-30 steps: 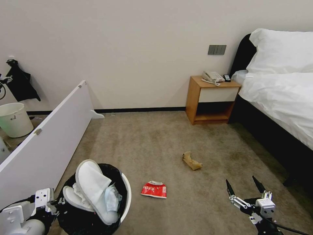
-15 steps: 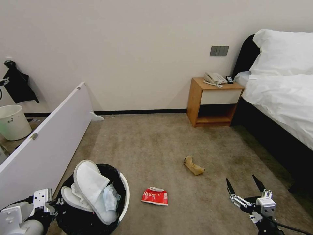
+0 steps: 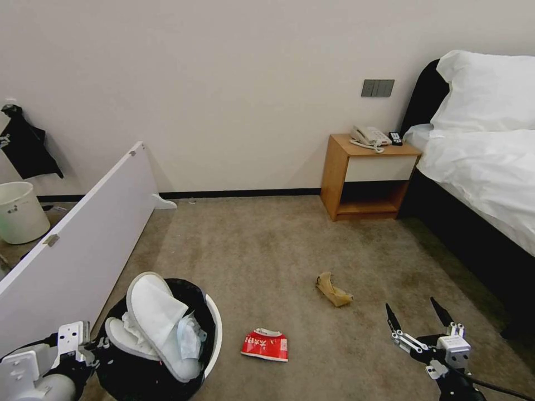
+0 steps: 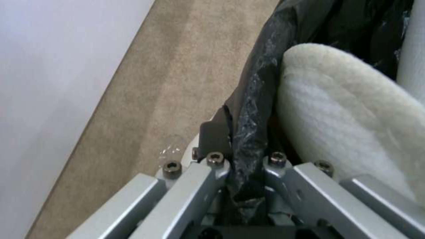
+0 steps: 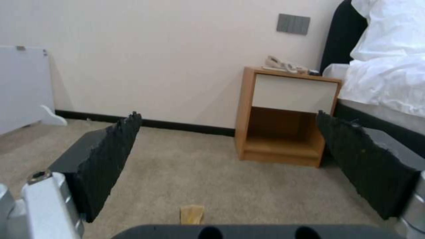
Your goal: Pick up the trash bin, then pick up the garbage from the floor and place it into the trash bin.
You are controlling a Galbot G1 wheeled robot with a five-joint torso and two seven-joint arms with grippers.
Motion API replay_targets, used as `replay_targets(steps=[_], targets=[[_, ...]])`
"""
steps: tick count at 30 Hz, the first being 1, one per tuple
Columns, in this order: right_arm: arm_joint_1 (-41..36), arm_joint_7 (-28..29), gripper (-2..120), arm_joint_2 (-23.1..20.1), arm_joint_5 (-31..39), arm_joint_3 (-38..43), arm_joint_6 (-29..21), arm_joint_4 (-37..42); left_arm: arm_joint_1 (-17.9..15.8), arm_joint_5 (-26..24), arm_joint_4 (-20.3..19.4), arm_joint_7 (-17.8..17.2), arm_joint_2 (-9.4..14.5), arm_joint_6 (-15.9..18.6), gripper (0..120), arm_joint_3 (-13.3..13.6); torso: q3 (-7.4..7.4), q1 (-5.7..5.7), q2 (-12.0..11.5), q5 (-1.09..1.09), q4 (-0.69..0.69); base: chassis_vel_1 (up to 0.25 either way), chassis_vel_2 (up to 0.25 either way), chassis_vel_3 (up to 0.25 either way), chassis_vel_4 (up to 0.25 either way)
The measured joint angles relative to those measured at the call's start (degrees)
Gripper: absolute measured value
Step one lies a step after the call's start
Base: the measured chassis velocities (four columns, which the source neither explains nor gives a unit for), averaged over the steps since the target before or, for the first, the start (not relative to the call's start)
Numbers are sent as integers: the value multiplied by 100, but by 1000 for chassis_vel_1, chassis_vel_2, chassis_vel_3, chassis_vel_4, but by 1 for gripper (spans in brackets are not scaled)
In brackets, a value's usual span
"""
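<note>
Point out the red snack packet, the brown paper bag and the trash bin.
red snack packet [image 3: 264, 345], head view, middle of its red face.
brown paper bag [image 3: 333, 289], head view, its crumpled middle.
trash bin [image 3: 214, 328], head view, its white rim.

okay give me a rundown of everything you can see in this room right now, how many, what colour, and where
Bin: 1, white with black liner, near left on carpet.
Slippers: 2, white, in the bin with tissues.
Snack packet: 1, red, on carpet right of the bin.
Paper bag: 1, brown, crumpled, mid-carpet.
Carpet: beige-brown, stained.
Bucket: 1, pale, far left by the wall.
Board: 1, white, on edge at left.
Nightstand: 1, wood with white drawer, by the bed.
Phone: 1, pale, on the nightstand.
Bed: 1, white linen, black frame, right.
Wall switch: 1, grey.
Left claw: shut on the bin's lined rim.
Right claw: open, low over carpet at right.
</note>
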Motion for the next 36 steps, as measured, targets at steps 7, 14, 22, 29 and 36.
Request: replay_targets(steps=[7, 14, 22, 29, 36], targets=[[23, -6, 100, 7, 0, -11, -7, -19, -8, 8, 7, 0, -6, 0, 1, 19, 0, 0, 0, 0, 1, -59, 59, 57, -73], [33, -6, 100, -9, -2, -12, -14, -19, -28, 7, 9, -7, 1, 2, 1, 23, 0, 0, 0, 0, 0, -48, 58, 53, -58], [38, 31, 100, -53, -28, -50, -16, -19, -50, 2, 12, -12, 12, 9, 1, 29, 0, 0, 0, 0, 0, -37, 22, 22, -25], [-1, 293, 100, -295, 2, -122, -83, 6, -55, -1, -20, -34, -2, 23, 1, 46, 0, 0, 0, 0, 0, 0, 0, 0, 0], [-47, 330, 100, -581, 159, -124, -266, -1, -43, -5, -32, -80, -33, 21, 1, 55, 0, 0, 0, 1, 0, 0, 0, 0, 0]])
